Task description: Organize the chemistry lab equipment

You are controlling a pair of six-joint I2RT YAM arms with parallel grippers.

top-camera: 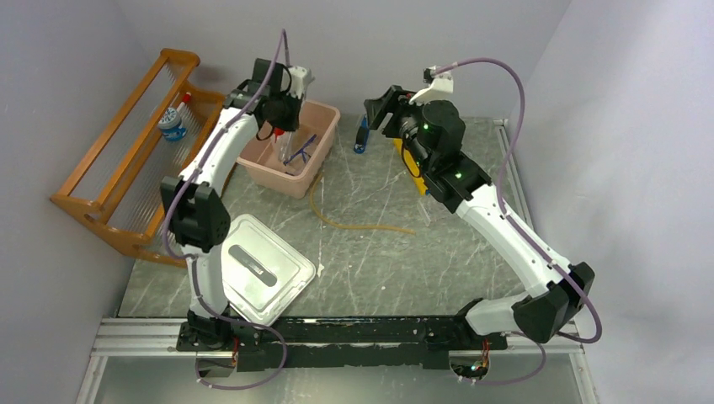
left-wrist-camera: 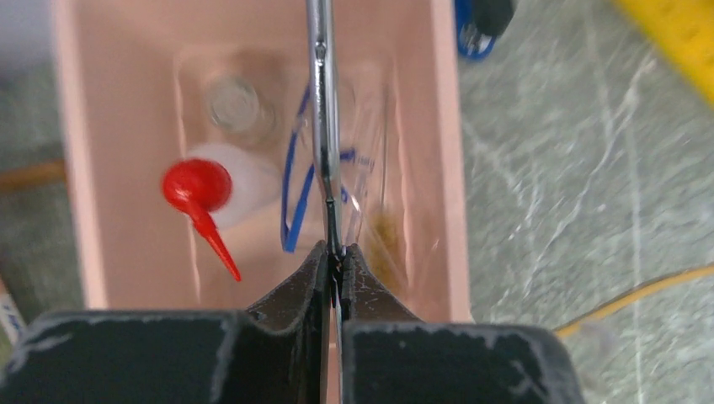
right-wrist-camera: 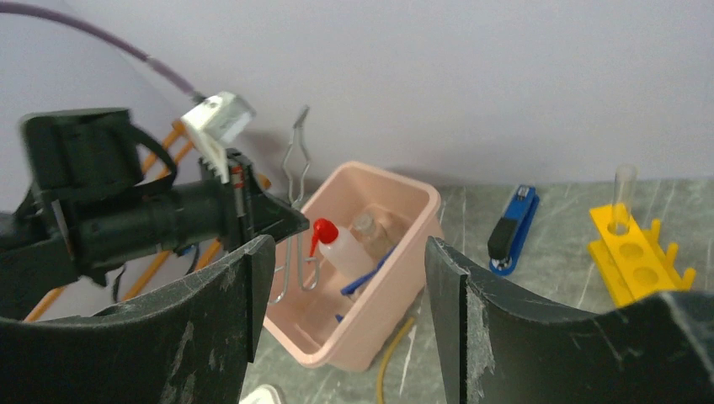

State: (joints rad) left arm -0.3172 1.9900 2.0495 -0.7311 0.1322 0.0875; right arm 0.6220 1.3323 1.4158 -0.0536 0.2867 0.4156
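A grey-green marbled table (top-camera: pixel 370 269) carries a pink tub (top-camera: pixel 290 182) at back left and a grey-white lid (top-camera: pixel 261 269) at front left. A wooden rack (top-camera: pixel 109 194) lines the left edge. A tan rubber hose (top-camera: pixel 362 226) curves mid-table. A yellow holed rack (right-wrist-camera: pixel 640 252) and a blue stapler-shaped tool (right-wrist-camera: pixel 512 220) stand at the back.

Nothing legible anywhere, tbh. The small bottle (top-camera: pixel 173 126) on the wooden rack (top-camera: pixel 179 61) has a blue label, but it's way too small to read. In the left wrist view the yellow rack (left-wrist-camera: pixel 678 38) shows faint marks along its edge, maybe nos. or letters, but they're too blurred to tell.
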